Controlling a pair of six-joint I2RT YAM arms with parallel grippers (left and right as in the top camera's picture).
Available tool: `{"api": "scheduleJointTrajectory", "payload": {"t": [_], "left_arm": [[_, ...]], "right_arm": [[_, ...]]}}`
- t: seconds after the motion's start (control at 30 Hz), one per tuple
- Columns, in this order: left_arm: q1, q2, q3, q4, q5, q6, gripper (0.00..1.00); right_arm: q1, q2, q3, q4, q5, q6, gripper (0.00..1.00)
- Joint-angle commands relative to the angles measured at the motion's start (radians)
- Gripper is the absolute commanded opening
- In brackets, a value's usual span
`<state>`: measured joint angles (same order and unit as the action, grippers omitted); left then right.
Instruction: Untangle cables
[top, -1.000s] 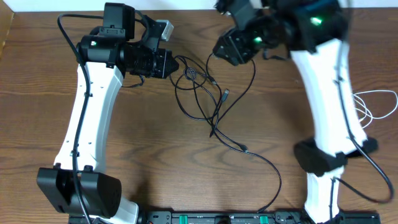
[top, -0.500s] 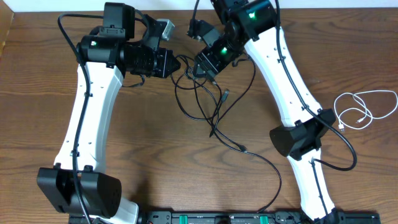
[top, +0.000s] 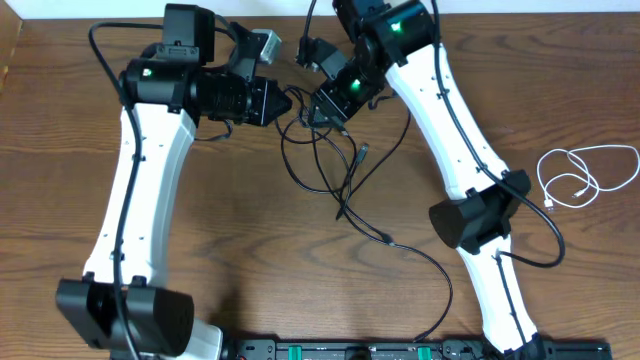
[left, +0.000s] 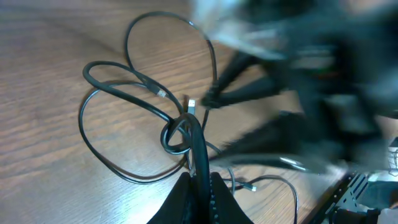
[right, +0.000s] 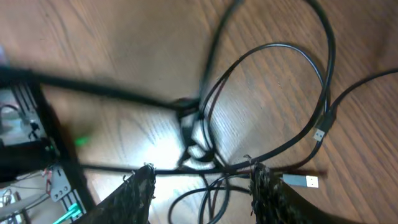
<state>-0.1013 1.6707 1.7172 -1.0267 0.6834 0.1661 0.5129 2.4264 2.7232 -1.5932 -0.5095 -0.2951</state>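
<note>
Pinching one strand of the black cables (top: 320, 150) in my left gripper (top: 283, 103), I have those fingers shut tight on it. In the left wrist view the strand rises from between my fingertips (left: 221, 202) to a small knotted loop (left: 177, 134) just beyond them.

My right gripper (top: 318, 110) hangs just beside the left one, over that same knot. Its fingers (right: 142, 190) stand apart with nothing clamped. Several black strands cross the wood under the gap, and a plug end (right: 303, 181) lies near the right-hand finger.

From the knot, the black cables spread in loose loops over the wooden table (top: 250, 230), and one strand trails toward the near edge. A white cable (top: 580, 172) lies loosely coiled well apart from them, at the right side of the table beyond my right arm.
</note>
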Motion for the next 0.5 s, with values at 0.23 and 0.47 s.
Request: {"api": "scheduleJointTrajectory", "payload": {"t": [0.23,0.47], "left_arm": [[0.0,-0.092,0.011,-0.003,0.069,0.043,0.07],[0.0,-0.092,0.011,-0.003,0.069,0.043,0.08]], "right_arm": [[0.004,0.047,-0.003,0.03,-0.085,-0.043,0.47],[0.006,0.047,-0.003,0.035,-0.117,-0.06,0.47]]}}
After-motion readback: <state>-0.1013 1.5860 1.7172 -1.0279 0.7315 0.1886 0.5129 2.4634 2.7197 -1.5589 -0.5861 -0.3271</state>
